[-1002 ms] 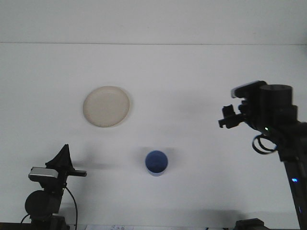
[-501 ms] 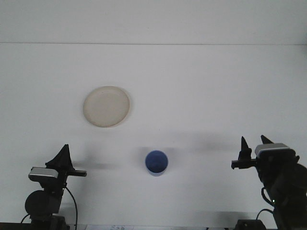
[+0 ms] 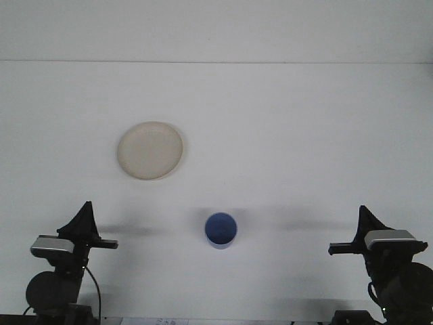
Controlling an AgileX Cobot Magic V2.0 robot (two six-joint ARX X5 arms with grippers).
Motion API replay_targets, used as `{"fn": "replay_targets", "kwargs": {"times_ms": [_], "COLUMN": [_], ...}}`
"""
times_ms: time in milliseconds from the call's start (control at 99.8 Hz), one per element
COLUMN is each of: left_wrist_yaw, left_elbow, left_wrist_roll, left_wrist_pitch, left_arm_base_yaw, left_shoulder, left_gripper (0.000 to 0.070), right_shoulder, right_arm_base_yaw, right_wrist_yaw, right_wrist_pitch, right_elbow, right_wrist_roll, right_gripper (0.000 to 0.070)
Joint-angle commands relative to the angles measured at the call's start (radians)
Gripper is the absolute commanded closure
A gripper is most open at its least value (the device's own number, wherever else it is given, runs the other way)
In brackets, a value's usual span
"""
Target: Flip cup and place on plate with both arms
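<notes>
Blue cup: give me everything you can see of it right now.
The blue cup stands on the white table, near the front edge and roughly centred between the two arms. Seen from above, it shows a round blue top with a paler lower wall; whether that top is its opening or its base I cannot tell. Nothing touches it; the plate lies apart, to its left and farther back.

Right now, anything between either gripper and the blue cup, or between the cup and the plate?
Nothing visible. The blue cup stands alone near the table's front centre, with bare table toward the left gripper and the right gripper. The stretch from the cup up-left to the plate is also bare.
</notes>
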Motion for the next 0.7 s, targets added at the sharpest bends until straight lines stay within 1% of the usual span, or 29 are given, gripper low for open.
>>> {"fn": "replay_targets", "kwargs": {"times_ms": [0,100,180,210,240,281,331,421,471,551,691], "left_wrist_yaw": [0.003,0.003,0.006,0.015,0.033,0.068,0.119,0.271,0.340,0.402,0.447], "left_elbow": [0.101,0.298,0.491,0.561,0.623,0.722,0.816,0.994,1.076,1.174,1.240], "left_wrist_roll": [-0.076,-0.158,-0.234,-0.255,-0.258,-0.238,-0.192,-0.076,-0.035,-0.021,-0.022], "left_wrist_pitch": [-0.024,-0.187,-0.339,-0.398,-0.449,-0.523,-0.588,-0.725,-0.793,-0.864,-0.878], "left_arm_base_yaw": [0.000,0.000,0.000,0.000,0.000,0.000,-0.001,-0.010,-0.024,-0.050,-0.106], "left_shoulder": [0.023,0.132,0.278,0.334,0.385,0.468,0.554,0.724,0.810,0.931,1.085], "left_gripper": [0.0685,0.0685,0.0685,0.0685,0.0685,0.0685,0.0685,0.0685,0.0685,0.0685,0.0685], "right_shoulder": [0.002,0.002,0.002,0.002,0.002,0.002,0.002,0.002,0.002,0.002,0.002], "right_arm_base_yaw": [0.000,0.000,0.000,0.000,0.000,0.000,0.000,0.000,0.000,0.000,0.000], "right_wrist_yaw": [0.003,0.004,0.004,0.004,0.004,0.004,0.004,0.004,0.004,0.004,0.004], "right_wrist_pitch": [0.008,0.009,0.009,0.009,0.009,0.009,0.009,0.009,0.009,0.009,0.009], "right_elbow": [0.010,0.010,0.010,0.010,0.010,0.010,0.010,0.010,0.010,0.010,0.010], "right_wrist_roll": [0.011,0.011,0.011,0.011,0.011,0.011,0.011,0.011,0.011,0.011,0.011], "right_gripper": [0.0700,0.0700,0.0700,0.0700,0.0700,0.0700,0.0700,0.0700,0.0700,0.0700,0.0700]}}
